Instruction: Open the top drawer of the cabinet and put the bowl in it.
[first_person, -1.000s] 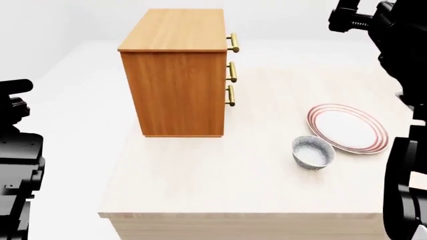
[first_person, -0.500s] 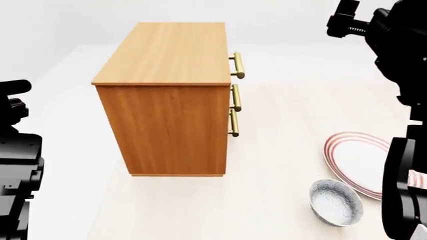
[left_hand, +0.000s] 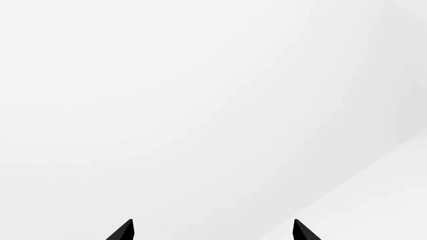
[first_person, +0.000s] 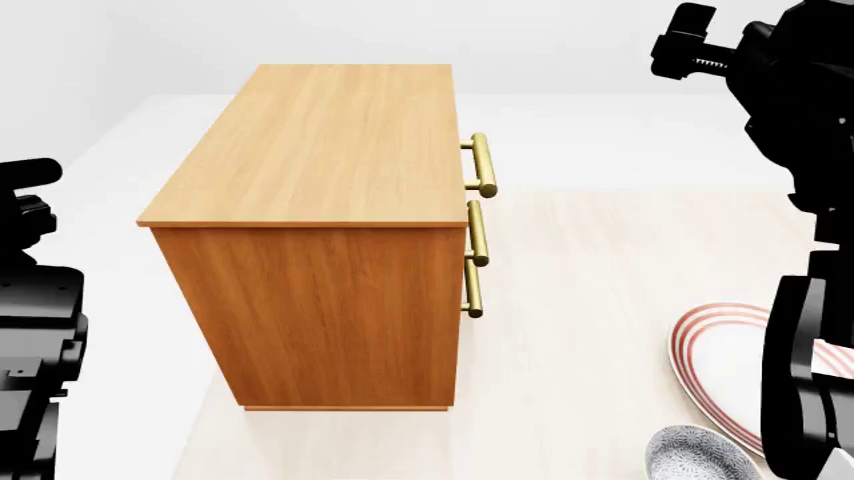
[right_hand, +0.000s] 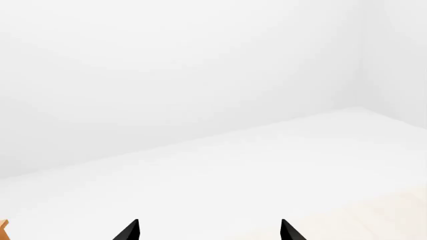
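Closing in on the cabinet (first_person: 320, 230), now looming larger, bowl (first_person: 701, 455) sliding to five o'clock beside the plate (first_person: 714, 360). Approaching still; reaching next for the top drawer (first_person: 482, 163) handle at one o'clock. Both grippers' tips spread, holding nothing. Resting on a pale wood table (first_person: 587, 290), white room.
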